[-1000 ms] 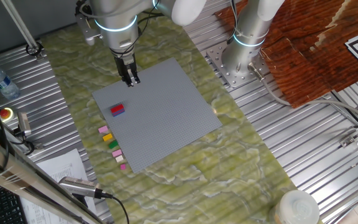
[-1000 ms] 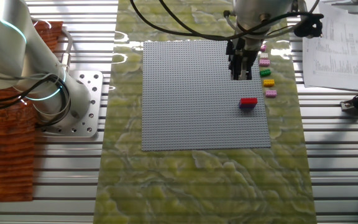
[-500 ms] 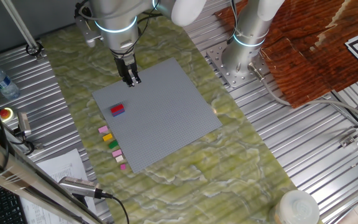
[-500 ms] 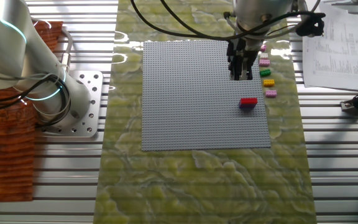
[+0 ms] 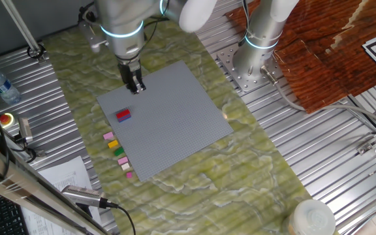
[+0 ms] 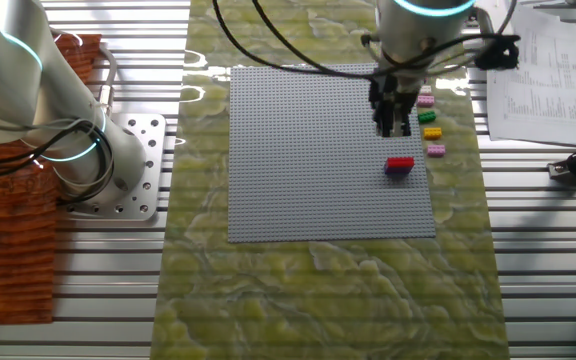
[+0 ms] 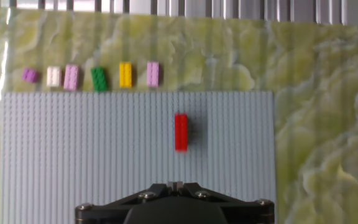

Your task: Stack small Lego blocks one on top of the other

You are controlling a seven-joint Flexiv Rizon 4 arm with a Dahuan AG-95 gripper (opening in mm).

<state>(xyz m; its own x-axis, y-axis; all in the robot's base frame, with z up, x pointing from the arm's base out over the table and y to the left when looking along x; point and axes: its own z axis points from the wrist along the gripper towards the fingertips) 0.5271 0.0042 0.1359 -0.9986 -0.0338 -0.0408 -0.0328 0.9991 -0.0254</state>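
While the arm hangs over the far part of the grey baseplate [image 5: 165, 121], the gripper [image 5: 135, 87] is seen pointing down with its fingers close together and nothing visible between them; whether they are fully closed cannot be told, and in the hand view only the gripper body shows at the bottom edge. On the baseplate a red Lego block [image 7: 181, 131] is found, apparently seated on a darker block beneath it, as the other fixed view [image 6: 399, 166] suggests. In the hand view it lies at about 12 o'clock from the gripper body, apart from it. Beyond the plate's edge, on the green marbled mat [image 7: 316, 93], a row of loose blocks is laid out: a small purple block [image 7: 29, 75], a white block [image 7: 53, 76], a pink block [image 7: 71, 77], a green block [image 7: 99, 78], a yellow block [image 7: 125, 74] and another pink block [image 7: 153, 74], each separate from its neighbour.
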